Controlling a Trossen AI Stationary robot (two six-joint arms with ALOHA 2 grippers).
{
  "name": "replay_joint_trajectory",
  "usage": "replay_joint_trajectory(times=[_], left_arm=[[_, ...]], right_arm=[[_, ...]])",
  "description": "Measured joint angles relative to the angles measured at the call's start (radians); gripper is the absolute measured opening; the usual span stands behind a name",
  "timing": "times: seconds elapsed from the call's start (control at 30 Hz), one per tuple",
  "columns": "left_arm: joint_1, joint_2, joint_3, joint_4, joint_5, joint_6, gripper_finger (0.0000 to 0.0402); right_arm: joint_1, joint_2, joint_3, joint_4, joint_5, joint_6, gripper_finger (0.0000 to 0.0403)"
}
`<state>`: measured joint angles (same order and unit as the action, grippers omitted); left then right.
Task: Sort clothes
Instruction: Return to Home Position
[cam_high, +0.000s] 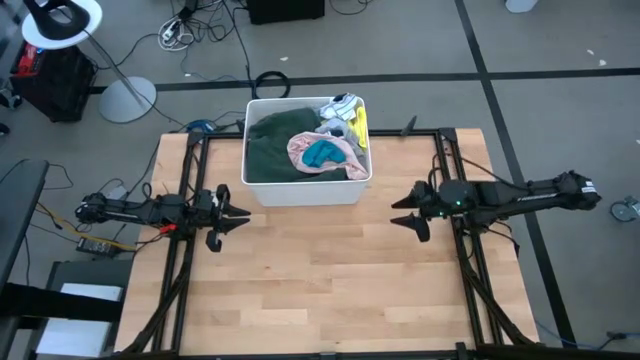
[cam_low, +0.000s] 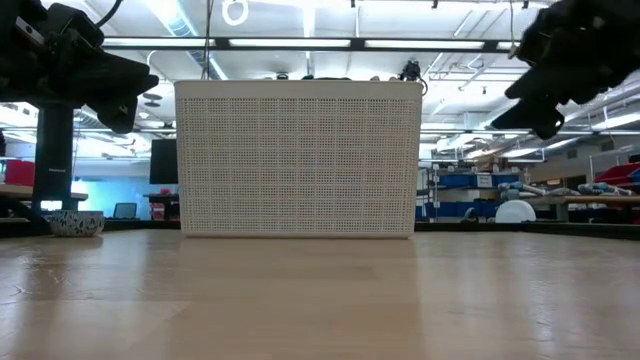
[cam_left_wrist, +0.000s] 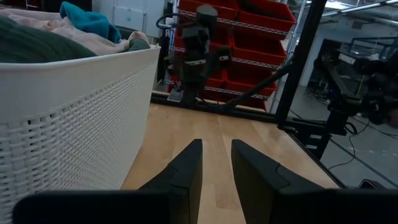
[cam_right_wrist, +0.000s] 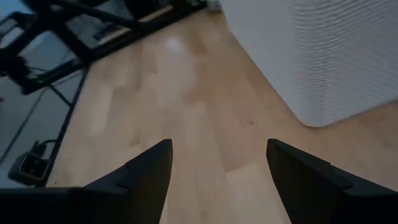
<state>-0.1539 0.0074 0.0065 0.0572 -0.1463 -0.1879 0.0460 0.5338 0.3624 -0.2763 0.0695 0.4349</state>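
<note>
The clothes (cam_high: 305, 148) are heaped in the white bin (cam_high: 305, 192) at the far middle of the counter (cam_high: 330, 280). A dark green garment (cam_high: 268, 150) fills the bin's left side, a pink piece (cam_high: 298, 148) with a teal one (cam_high: 322, 154) on it lies at the top, and a yellow item (cam_high: 360, 128) is tucked against the right wall. The left arm (cam_high: 150, 210) is held just off the bin's near left corner, its jaws narrowly parted and empty. The right arm (cam_high: 500, 195) is held out to the bin's right, its jaws spread wide and released, with nothing between them. The fabric is judged light, limp and unbreakable, so it would sag and trail when lifted. A hold is best taken on a raised fold at the top of the heap, pinched deep enough that thin cloth is not let slip, and care is called for lest neighbouring pieces be dragged along
</note>
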Motion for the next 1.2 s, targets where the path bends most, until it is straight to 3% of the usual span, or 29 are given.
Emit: replay_joint_trajectory(times=[0.17,0.53,0.97,1.2], left_arm=[[0.0,0.0,0.0,-0.001,0.0,0.0,0.009],[0.0,0.0,0.0,-0.001,0.0,0.0,0.009],[0.0,0.001,0.0,-0.004,0.001,0.0,0.009],[0.0,0.001,0.0,-0.004,0.001,0.0,0.009]], right_arm=[[0.06,-0.121,-0.126,0.083,0.022,-0.037,0.0263],[0.084,-0.296,-0.267,0.049,0.076,-0.184,0.0262],[0.082,-0.254,-0.252,-0.072,0.111,-0.298,0.0263],[0.082,-0.221,-0.253,-0.055,0.112,-0.298,0.0261]])
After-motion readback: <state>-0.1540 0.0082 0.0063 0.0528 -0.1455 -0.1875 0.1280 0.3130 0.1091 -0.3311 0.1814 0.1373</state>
